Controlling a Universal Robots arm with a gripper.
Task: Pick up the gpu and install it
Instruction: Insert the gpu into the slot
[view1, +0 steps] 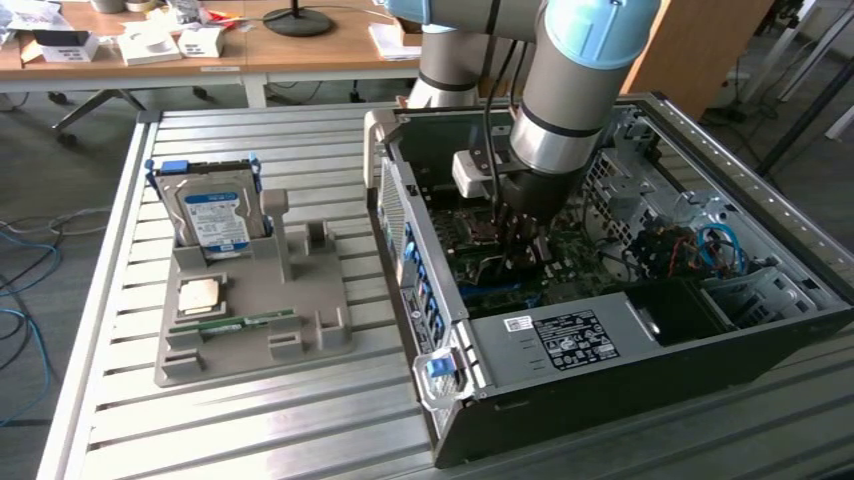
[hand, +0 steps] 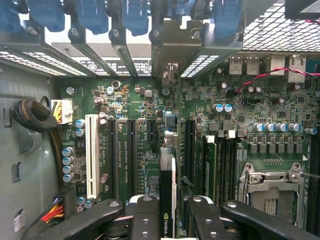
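Tool (hand: 167, 220) inside PC case (view1: 641, 340), pinching gpu (hand: 167, 200) edge-on betw. its fingers (hand: 145, 220), card just above motherboard (hand: 145, 145) slots.

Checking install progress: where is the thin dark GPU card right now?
In the wrist view, the thin dark GPU card sits edge-on in the gripper, over the green motherboard between its black expansion slots.

black claw (hand: 167, 220), dark gpu (hand: 167, 190), green motherboard (hand: 150, 125), blue-labelled silver hard drive (view1: 214, 220).
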